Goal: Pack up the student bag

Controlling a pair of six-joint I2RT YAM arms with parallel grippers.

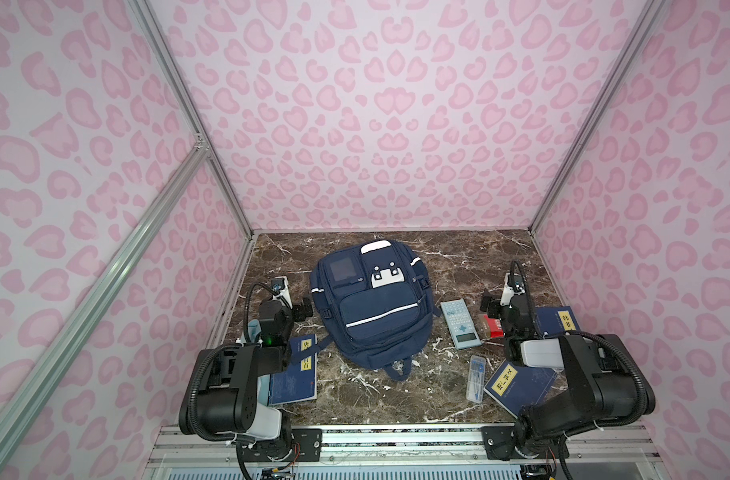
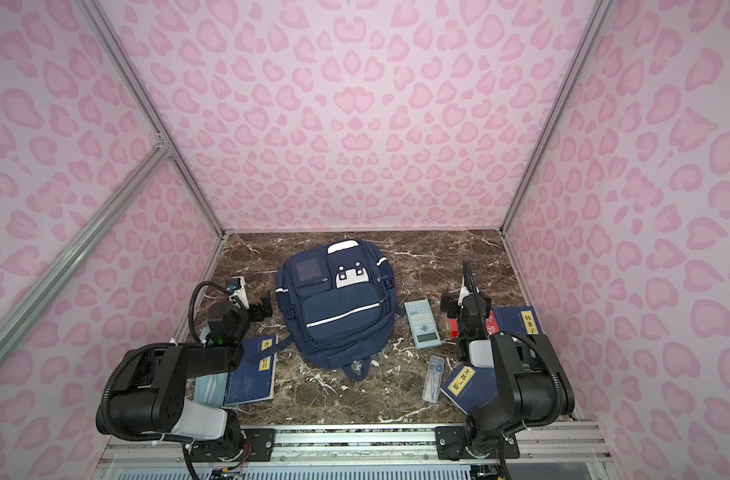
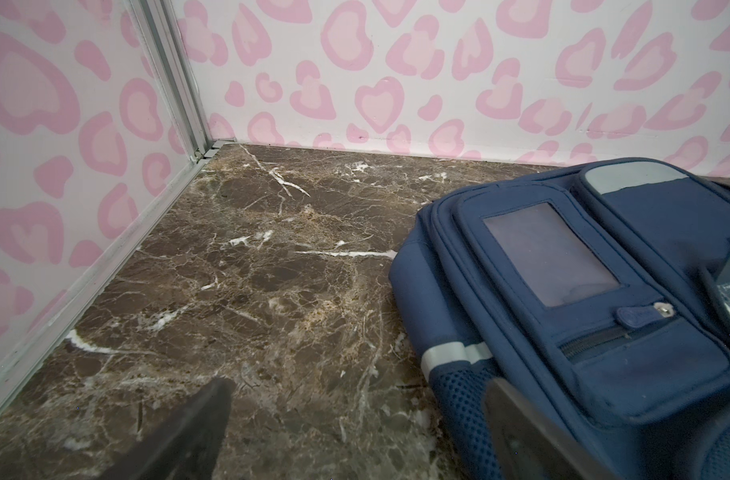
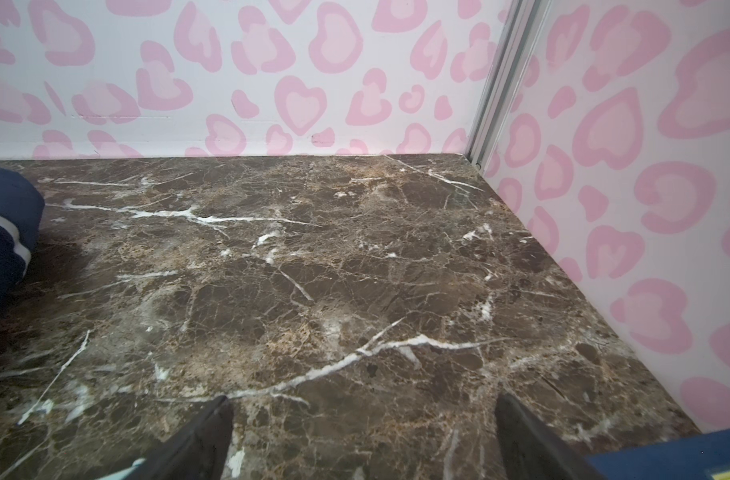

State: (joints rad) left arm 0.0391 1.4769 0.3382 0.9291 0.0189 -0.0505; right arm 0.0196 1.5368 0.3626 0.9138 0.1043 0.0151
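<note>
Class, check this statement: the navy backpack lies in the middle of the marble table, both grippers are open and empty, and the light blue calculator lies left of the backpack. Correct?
One detail is wrong. The calculator lies right of the backpack, as both top views show. The rest holds: the backpack is in the middle of the marble table, and the left gripper and right gripper are open and empty.
</note>
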